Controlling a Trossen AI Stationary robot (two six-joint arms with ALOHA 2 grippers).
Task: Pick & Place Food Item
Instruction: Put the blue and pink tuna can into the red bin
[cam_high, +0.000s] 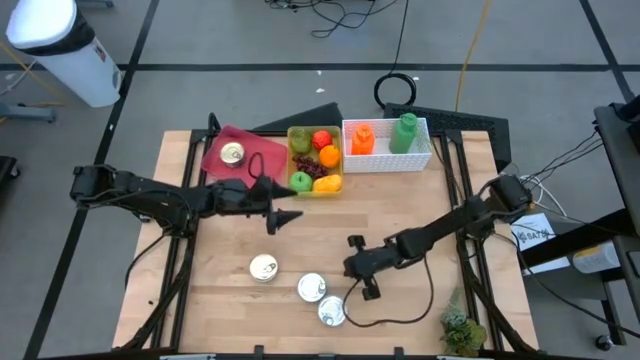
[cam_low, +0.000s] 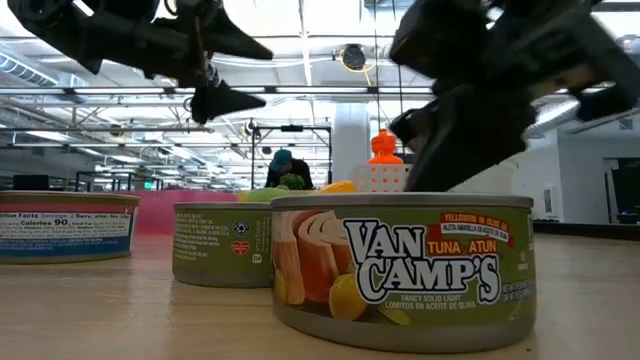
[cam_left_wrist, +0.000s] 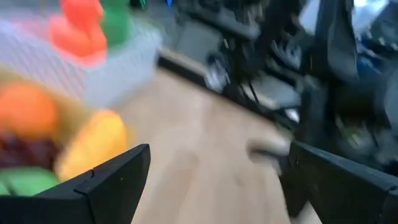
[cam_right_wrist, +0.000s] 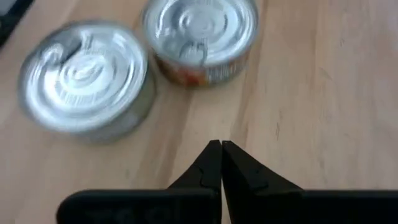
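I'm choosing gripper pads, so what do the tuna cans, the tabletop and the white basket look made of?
Tuna cans: metal, it seems, with shiny ribbed lids and pull tabs; the side carries a glossy printed label. Tabletop: pale wood, matte, with visible grain and plank seams. White basket: probably plastic, with a perforated wall, though its finish is hard to judge.

Light wooden surface (cam_high: 230, 300) on a dark frame. At one o'clock, a white basket (cam_high: 386, 158); just beside it toward twelve, a yellow tray (cam_high: 315, 186) touching a red plate (cam_high: 240, 155). Near six o'clock, three tuna cans (cam_high: 312, 288) in a loose row. At five o'clock, on the corner, a small green plant (cam_high: 462, 330).
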